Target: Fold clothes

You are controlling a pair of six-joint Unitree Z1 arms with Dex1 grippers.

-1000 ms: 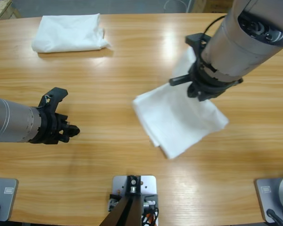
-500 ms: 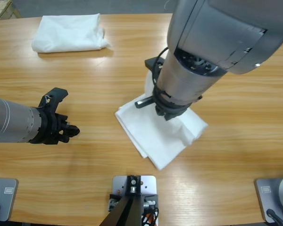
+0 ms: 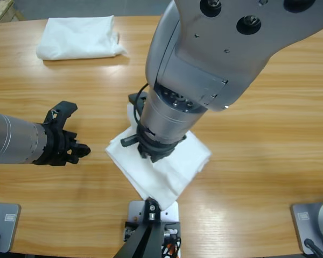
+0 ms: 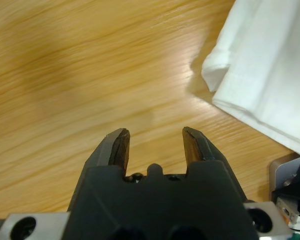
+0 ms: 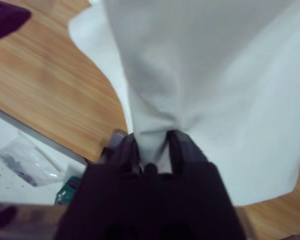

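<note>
we judge a fold underway: our right end effector (image 5: 151, 150) pinches the white shirt (image 3: 175, 164) at lower centre; left end effector (image 4: 154, 145) spread, empty; next, lay it flat.

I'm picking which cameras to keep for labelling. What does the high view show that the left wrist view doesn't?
Only the high view shows the second folded T-shirt at the table's far left, and the right end effector shut on the near T-shirt. Only the left wrist view shows the left end effector is open and holds nothing. Both show that near T-shirt and the wooden table.
</note>
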